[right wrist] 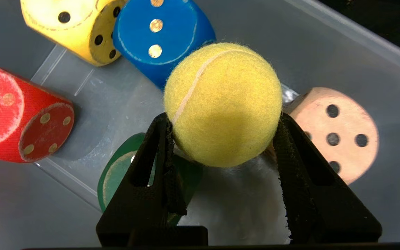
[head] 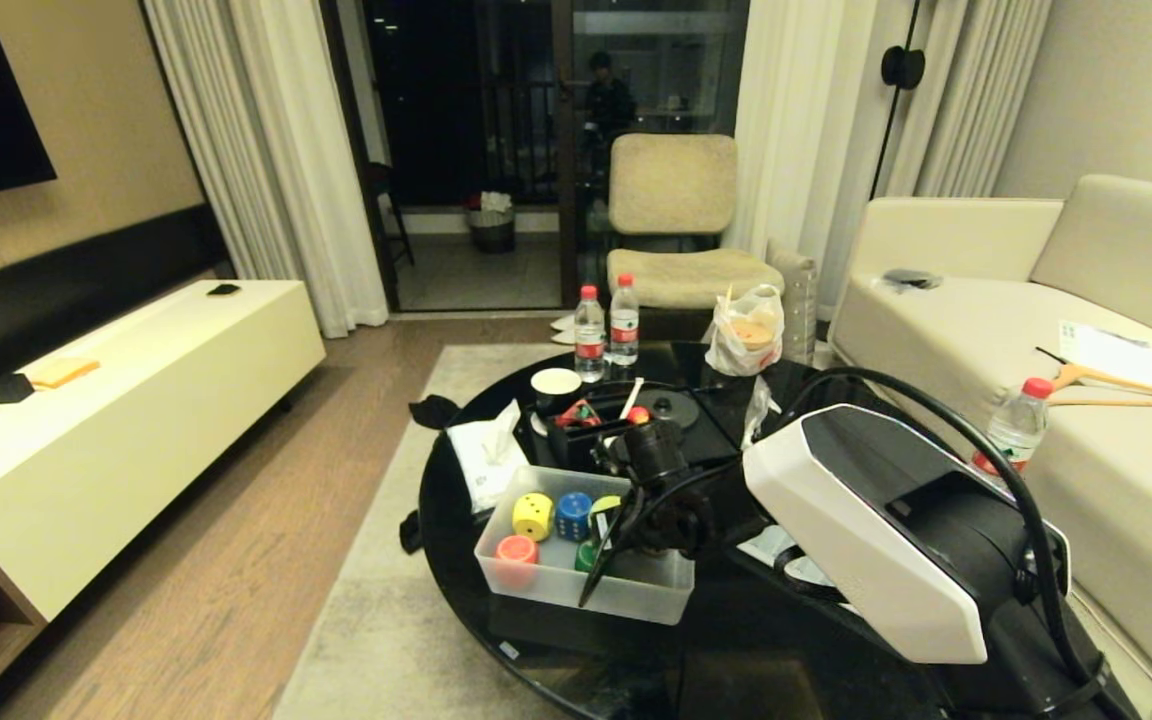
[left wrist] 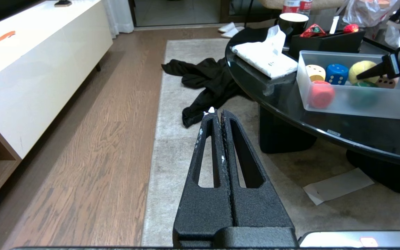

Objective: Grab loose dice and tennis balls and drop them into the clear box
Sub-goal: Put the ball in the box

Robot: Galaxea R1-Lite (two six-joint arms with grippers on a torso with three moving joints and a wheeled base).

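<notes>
My right gripper (right wrist: pixel 222 119) is shut on a yellow-green tennis ball (right wrist: pixel 222 104) and holds it just above the inside of the clear box (right wrist: pixel 325 52). Both pads press the ball's sides. Below it in the box lie a yellow die (right wrist: pixel 68 27), a blue die (right wrist: pixel 161 34), a red die (right wrist: pixel 12 114), a green die (right wrist: pixel 116 170) partly hidden by a finger, and a beige die (right wrist: pixel 339 132). In the head view the clear box (head: pixel 626 595) stands on the black table's near left part, with the right gripper (head: pixel 606 530) over it. My left gripper (left wrist: pixel 217 113) is shut and empty, parked low over the rug.
On the round black table (head: pixel 466 560), behind the box, are a black organiser tray (head: pixel 586 430), a tissue pack (head: pixel 486 455), a cup (head: pixel 556 385), two water bottles (head: pixel 591 335) and a plastic bag (head: pixel 746 335). A black cloth (left wrist: pixel 203 80) lies on the rug. A sofa (head: pixel 1086 330) stands to the right.
</notes>
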